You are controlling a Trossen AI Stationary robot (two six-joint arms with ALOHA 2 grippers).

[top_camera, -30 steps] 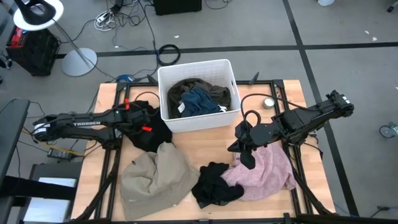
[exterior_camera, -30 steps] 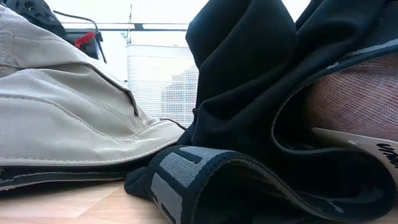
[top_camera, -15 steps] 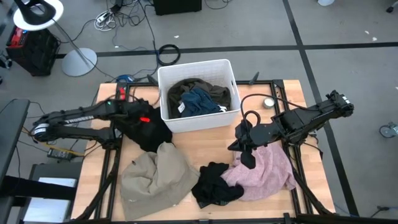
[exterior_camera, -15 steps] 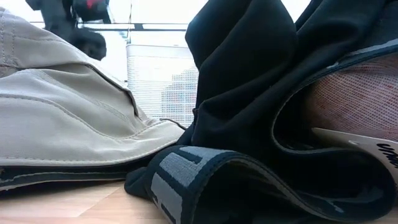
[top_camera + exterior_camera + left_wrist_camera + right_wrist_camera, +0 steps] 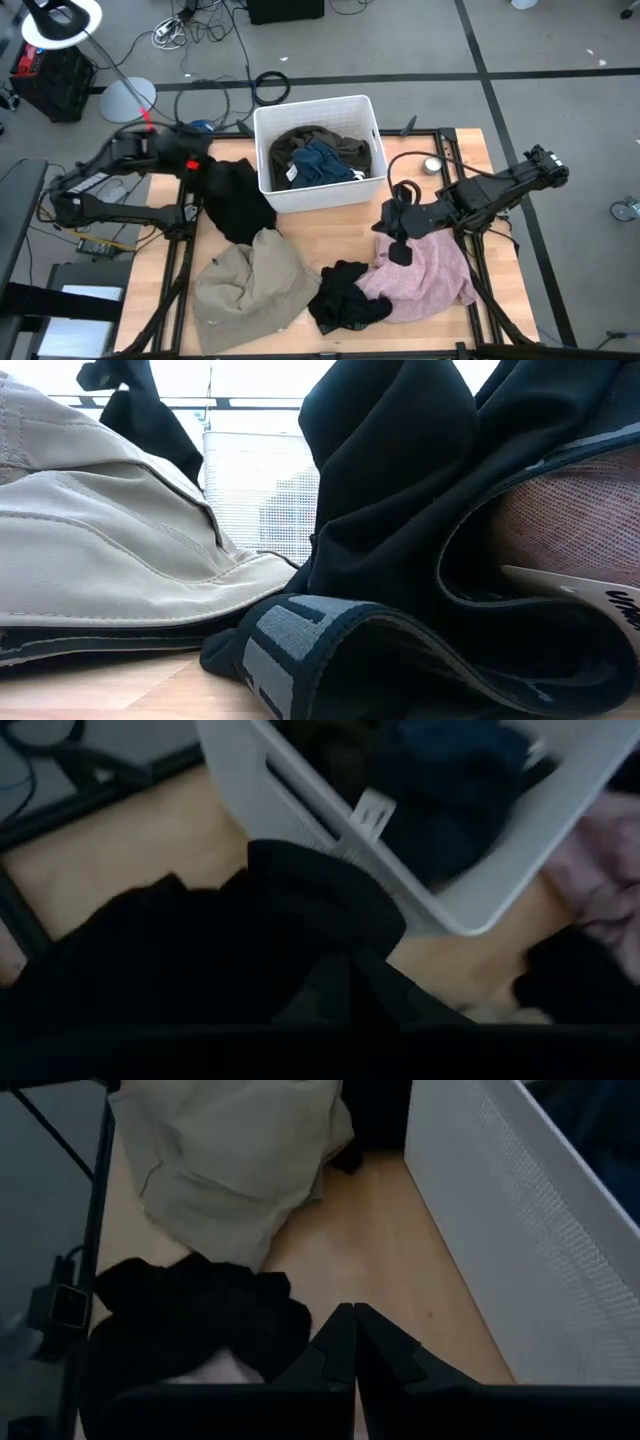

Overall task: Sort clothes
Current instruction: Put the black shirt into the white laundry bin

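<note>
My left gripper (image 5: pixel 197 166) is raised left of the white bin (image 5: pixel 262 120) and shut on a black garment (image 5: pixel 236 205). The bin holds an olive-green garment (image 5: pixel 300 140) and a teal-blue one (image 5: pixel 322 165). A beige garment (image 5: pixel 250 285), a second black garment (image 5: pixel 345 297) and a pink garment (image 5: pixel 430 275) lie on the table's near half. My right gripper (image 5: pixel 398 245) hangs shut and empty over the pink garment's far edge. My left gripper holds the black garment by a bunched upper part (image 5: pixel 125 390); its closed fingers show dimly against the cloth in the left wrist view. It comes at the cloth slanting down from the table's left side. The garment hangs below it (image 5: pixel 160 430), its lower part (image 5: pixel 245 225) still resting on the table beside the bin.
Bare wood (image 5: pixel 330 235) lies between the bin and the near garments. A small round object (image 5: pixel 432 165) and a black cable loop (image 5: pixel 404 188) sit right of the bin. The low view is crowded by the beige garment (image 5: pixel 100 540) and the second black one (image 5: pixel 400 510).
My left gripper has risen steeply and drawn back toward the table's far left corner, pulling the black garment's upper part up with it. The garment's lower part has stayed on the table by the bin. My right gripper has turned slightly in place.
</note>
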